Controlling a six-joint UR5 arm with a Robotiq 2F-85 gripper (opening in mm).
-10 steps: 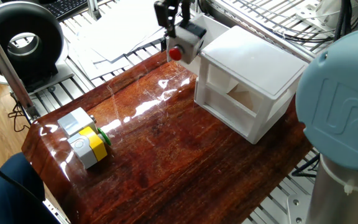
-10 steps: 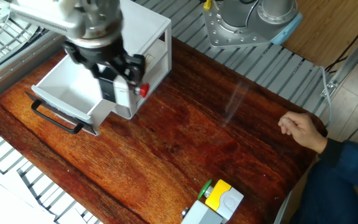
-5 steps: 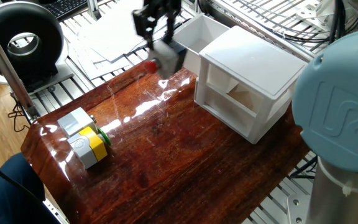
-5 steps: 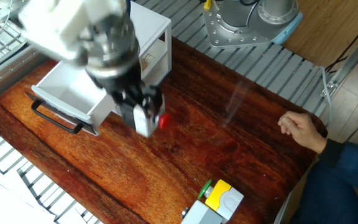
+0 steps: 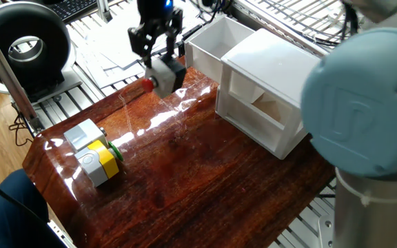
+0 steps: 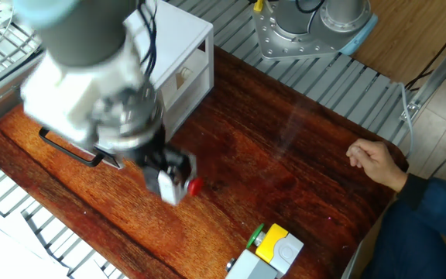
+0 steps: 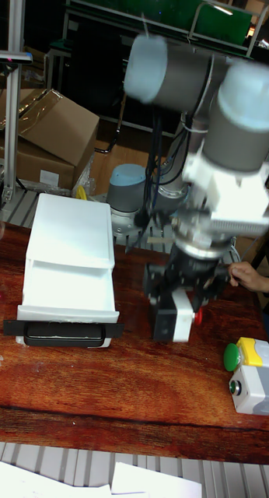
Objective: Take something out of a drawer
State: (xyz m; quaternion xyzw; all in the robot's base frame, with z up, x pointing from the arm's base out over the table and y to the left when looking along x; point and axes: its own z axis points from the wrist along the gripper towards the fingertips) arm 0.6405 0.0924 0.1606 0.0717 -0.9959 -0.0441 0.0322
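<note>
My gripper (image 5: 158, 54) (image 6: 169, 174) (image 7: 179, 299) is shut on the something, a small black-and-white block (image 5: 165, 74) (image 6: 172, 186) (image 7: 181, 315) with a red knob (image 5: 147, 85) (image 6: 195, 187) (image 7: 197, 317). The block hangs well above the wooden table, beside the drawer. The white drawer (image 5: 216, 38) (image 6: 111, 151) (image 7: 68, 299) stands pulled out of the white two-tier cabinet (image 5: 274, 83) (image 6: 180, 54) (image 7: 68, 233). In the other fixed view the arm hides most of the drawer. I see nothing inside the drawer.
A grey-and-yellow block with a green knob (image 5: 95, 153) (image 6: 271, 249) (image 7: 247, 373) lies near a table corner. A person's hand (image 6: 374, 161) (image 7: 247, 274) rests at the table edge. A black round device (image 5: 26, 45) stands beyond the table. Papers (image 5: 126, 38) lie behind the table.
The gripper carried the block out of the drawer, away from the cabinet and lower over the table. The drawer stays open.
</note>
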